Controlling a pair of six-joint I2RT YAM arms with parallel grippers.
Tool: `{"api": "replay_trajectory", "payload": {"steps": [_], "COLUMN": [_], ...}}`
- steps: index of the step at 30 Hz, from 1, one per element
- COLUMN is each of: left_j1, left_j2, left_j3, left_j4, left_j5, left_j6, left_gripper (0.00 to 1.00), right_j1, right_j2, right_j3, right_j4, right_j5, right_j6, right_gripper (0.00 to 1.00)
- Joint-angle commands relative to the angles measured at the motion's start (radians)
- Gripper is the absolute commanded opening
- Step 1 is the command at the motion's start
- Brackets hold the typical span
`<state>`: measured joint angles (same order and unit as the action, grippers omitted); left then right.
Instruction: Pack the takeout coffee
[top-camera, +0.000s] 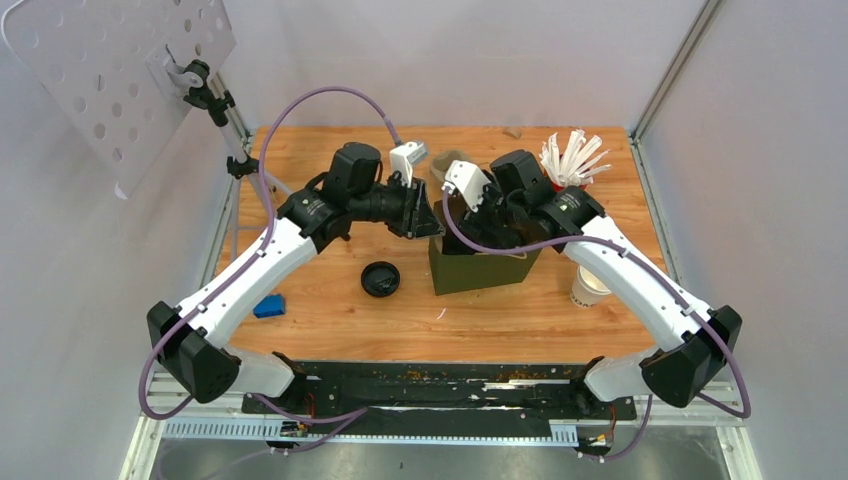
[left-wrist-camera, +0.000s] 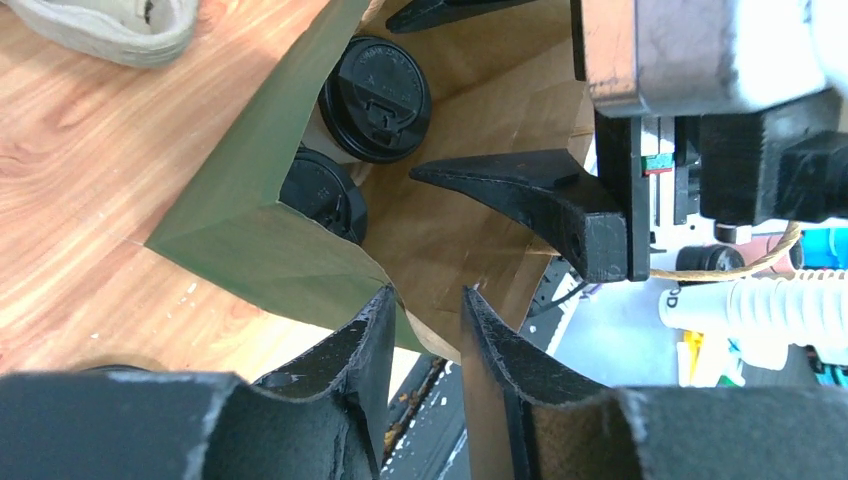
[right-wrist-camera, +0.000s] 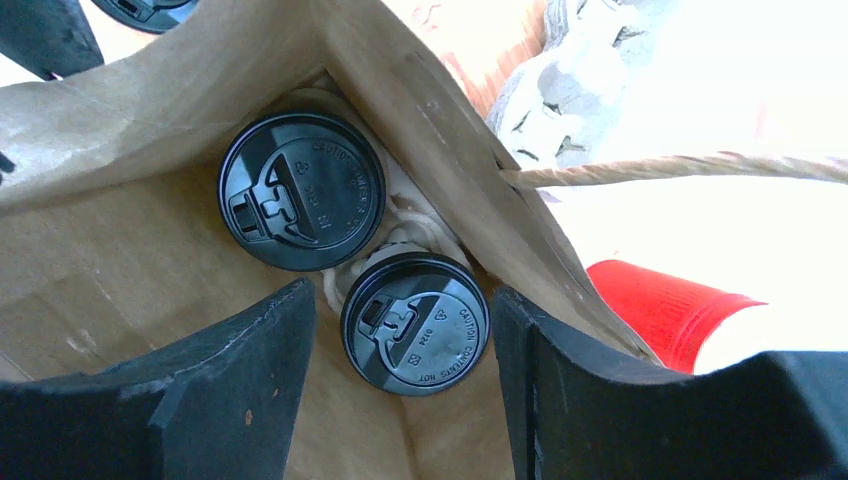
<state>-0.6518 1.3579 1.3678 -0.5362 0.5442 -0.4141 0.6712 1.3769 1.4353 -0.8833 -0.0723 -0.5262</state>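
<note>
Green outside and brown inside, the paper bag (top-camera: 480, 268) is standing open in the middle of the wooden table (top-camera: 330, 320), and both takeout coffees are sitting down in it. I am seeing only their tops: 2 round black plastic lids side by side, the farther lidded cup (right-wrist-camera: 302, 190) tucked into a corner of the bag and the nearer lidded cup (right-wrist-camera: 415, 322) just beside it against the same wall. My right gripper (right-wrist-camera: 402, 295) is reaching into the bag with its fingers spread wide, 1 on either side of the nearer lidded cup; I cannot tell whether they are touching it. My left gripper (left-wrist-camera: 425, 325) is hovering at the bag's rim with its fingers parted and nothing clearly pinched between them. A loose black lid (top-camera: 381, 278) is lying on the table left of the bag, and a red cup of white stirrers (top-camera: 570, 165) is standing behind the right arm.
</note>
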Motion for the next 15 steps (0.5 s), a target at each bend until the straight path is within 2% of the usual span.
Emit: {"api": "replay_trajectory", "payload": {"steps": [1, 6, 15], "left_j1": [0.007, 0.009, 0.009], "left_j2": [-0.004, -0.012, -0.058], "left_j3": [0.049, 0.078, 0.115], "left_j4": [-0.01, -0.05, -0.159], "left_j5": [-0.037, -0.076, -0.226], "left_j6": [0.037, 0.064, 0.116], "left_gripper": [0.38, 0.4, 0.41], "right_j1": [-0.009, -0.01, -0.009], "right_j2": [0.026, 0.043, 0.048], "right_j3": [0.067, 0.127, 0.196], "right_j4": [0.006, -0.003, -0.019], "right_j5": [-0.01, 0.015, 0.013], "right_j6": [0.023, 0.038, 0.113], "right_gripper": [0.65, 0.65, 0.65]}}
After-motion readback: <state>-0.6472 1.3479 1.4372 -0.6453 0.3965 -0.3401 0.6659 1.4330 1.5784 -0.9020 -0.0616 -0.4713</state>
